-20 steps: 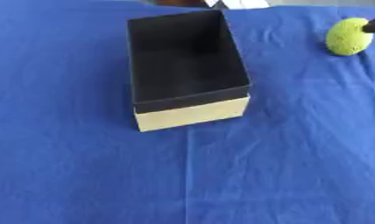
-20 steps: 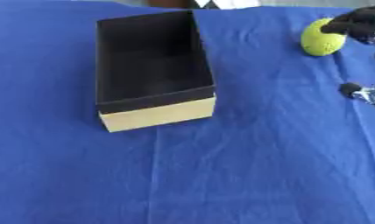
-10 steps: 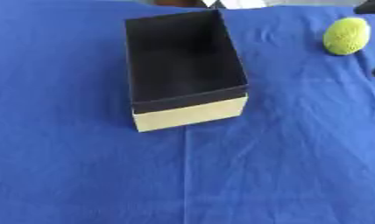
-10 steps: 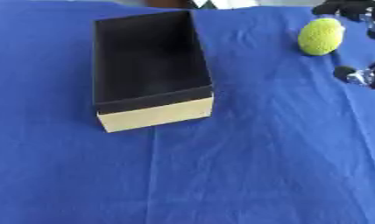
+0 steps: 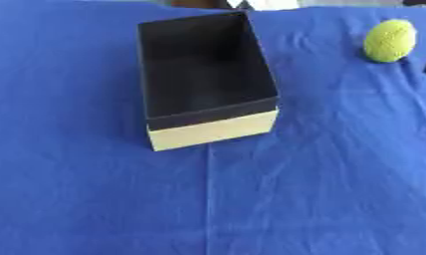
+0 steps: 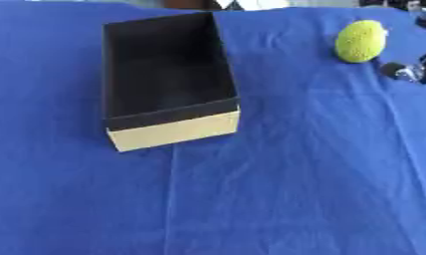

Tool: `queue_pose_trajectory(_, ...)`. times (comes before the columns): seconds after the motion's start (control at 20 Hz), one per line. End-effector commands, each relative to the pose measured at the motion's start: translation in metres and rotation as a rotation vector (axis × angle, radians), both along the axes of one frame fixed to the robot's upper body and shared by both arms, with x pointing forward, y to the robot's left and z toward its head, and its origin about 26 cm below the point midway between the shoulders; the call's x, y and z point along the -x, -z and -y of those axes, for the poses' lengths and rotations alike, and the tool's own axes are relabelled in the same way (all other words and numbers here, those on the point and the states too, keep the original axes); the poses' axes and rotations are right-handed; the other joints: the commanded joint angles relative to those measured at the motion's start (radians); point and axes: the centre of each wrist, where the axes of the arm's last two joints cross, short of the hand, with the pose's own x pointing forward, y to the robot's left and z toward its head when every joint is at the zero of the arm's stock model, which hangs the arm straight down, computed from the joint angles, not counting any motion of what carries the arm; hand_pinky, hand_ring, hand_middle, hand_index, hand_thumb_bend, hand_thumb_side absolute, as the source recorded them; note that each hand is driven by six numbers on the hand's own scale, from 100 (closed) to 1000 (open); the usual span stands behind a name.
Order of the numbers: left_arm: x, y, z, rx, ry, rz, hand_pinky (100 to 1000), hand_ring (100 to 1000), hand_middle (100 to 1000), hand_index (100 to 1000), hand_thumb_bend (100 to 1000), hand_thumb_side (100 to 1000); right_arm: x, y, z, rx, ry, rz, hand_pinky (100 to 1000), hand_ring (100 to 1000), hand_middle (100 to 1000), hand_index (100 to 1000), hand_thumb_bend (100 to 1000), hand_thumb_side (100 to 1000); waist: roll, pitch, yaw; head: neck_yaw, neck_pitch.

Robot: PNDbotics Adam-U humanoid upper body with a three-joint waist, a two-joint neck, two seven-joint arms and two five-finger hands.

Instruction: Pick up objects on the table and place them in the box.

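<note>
Right now: right hand (image 6: 410, 71) at counter's (image 6: 277, 189) edge beside yellow-green ball (image 6: 360, 41); fingers' state unclear; box (image 6: 167, 89) open.

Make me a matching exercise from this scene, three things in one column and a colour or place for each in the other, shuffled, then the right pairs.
Things:
1. box
2. ball
3. cloth

Descriptions:
A. yellow-green, far right of the table
B. blue, spread over the table
C. black inside, pale outer wall, empty

Pairs: 1-C, 2-A, 3-B
</note>
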Motion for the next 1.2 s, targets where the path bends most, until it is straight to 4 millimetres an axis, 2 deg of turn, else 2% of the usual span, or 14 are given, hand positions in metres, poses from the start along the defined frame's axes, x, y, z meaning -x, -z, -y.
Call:
queue_pose_trajectory(0.05, 0.003, -0.005, 0.0, -0.013, 0.007, 0.018, 496, 672, 650, 668, 923, 755, -0.004, -0.008, 0.013, 0.005, 0.043, -0.005, 917, 924, 912, 1000, 398, 100, 0.007, -0.046, 0.001, -0.004, -0.013)
queue_pose_trajectory(0.55, 0.002, -0.005, 0.001, -0.01, 0.014, 0.016, 495, 673, 651, 667, 923, 754, -0.028, 0.001, 0.037, -0.064, 0.089, -0.02, 919, 914, 924, 1000, 387, 100, 0.009, -0.042, 0.008, -0.008, -0.02)
queue_pose_trajectory(1.2, 0.002, -0.006, 0.003, -0.01, 0.025, 0.017, 493, 674, 652, 667, 924, 753, -0.057, 0.016, 0.052, -0.13, 0.144, -0.043, 916, 905, 921, 1000, 368, 100, 0.016, -0.032, 0.02, -0.037, -0.025)
